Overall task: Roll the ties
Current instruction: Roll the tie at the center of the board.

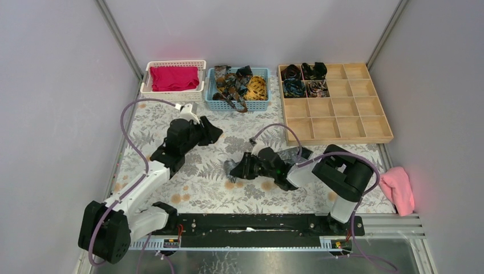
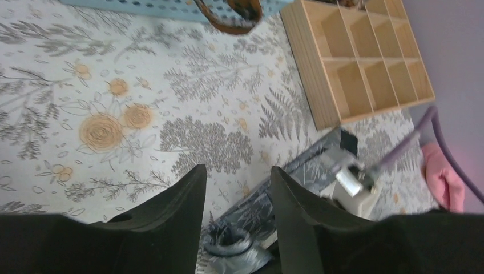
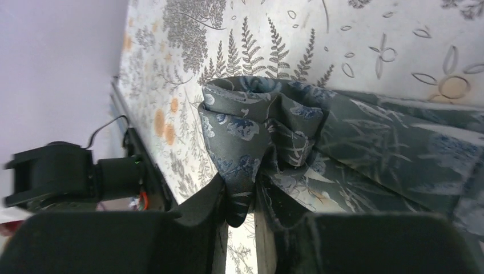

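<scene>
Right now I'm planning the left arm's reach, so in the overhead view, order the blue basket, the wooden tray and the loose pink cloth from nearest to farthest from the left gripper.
From the left gripper:
1. Blue basket, just behind it.
2. Wooden tray, back right.
3. Pink cloth, far right edge.

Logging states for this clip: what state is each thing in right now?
left end effector: open, empty
right end effector: shut on grey tie
grey tie: partly rolled, tail flat
blue basket: holds loose ties
wooden tray: four compartments hold rolled ties, others empty
white basket: holds magenta cloth
</scene>
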`<state>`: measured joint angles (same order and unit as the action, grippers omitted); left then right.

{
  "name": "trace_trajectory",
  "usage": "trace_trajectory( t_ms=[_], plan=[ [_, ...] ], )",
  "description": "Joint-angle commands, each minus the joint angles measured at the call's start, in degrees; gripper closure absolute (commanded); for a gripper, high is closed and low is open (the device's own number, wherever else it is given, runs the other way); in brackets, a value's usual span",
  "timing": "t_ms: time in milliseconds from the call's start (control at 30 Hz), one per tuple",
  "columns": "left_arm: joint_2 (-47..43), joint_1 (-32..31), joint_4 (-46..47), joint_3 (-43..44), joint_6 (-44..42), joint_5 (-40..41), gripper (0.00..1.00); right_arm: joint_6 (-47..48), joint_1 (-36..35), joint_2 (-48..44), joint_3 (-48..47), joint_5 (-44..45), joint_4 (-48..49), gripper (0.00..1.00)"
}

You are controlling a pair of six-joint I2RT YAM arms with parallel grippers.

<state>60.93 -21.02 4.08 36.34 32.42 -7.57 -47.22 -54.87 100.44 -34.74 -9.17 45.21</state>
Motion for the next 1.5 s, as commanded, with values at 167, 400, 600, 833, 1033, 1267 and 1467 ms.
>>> trace_trajectory(
  t_ms=[167,400,600,833,1033,1267,1467],
  plan=[
    [-1.5,-2.1,13.0,-7.8,-4.2,-13.5,0.44,-21.1,6.3,10.6,10.8,-12.4,41.9,0.80],
    [-1.7,-5.1,13.0,-7.4,-6.6,-15.4,0.43,-26.5,8.1,16.3,13.6,-12.6,53.0,0.82],
    [-0.8,-6.1,11.5,-6.5,-7.7,-13.7,0.43,-24.6,8.5,12.1,16.3,-10.8,51.0,0.83],
    [1.3,-8.5,9.8,-5.8,-9.3,-13.0,0.42,-25.5,9.8,13.1,18.6,-9.0,52.6,0.84],
    [5.4,-13.2,6.2,-3.5,-14.9,-11.8,0.35,-26.1,11.2,13.6,20.1,-8.5,52.2,0.84],
    [9.1,-20.0,1.7,-0.8,-19.4,-4.8,0.30,-25.8,12.2,13.6,20.3,-9.4,48.3,0.85],
    [13.3,-26.6,-3.6,2.8,-21.2,5.0,0.25,-25.3,14.4,13.7,19.8,-12.0,44.7,0.85]
  ],
)
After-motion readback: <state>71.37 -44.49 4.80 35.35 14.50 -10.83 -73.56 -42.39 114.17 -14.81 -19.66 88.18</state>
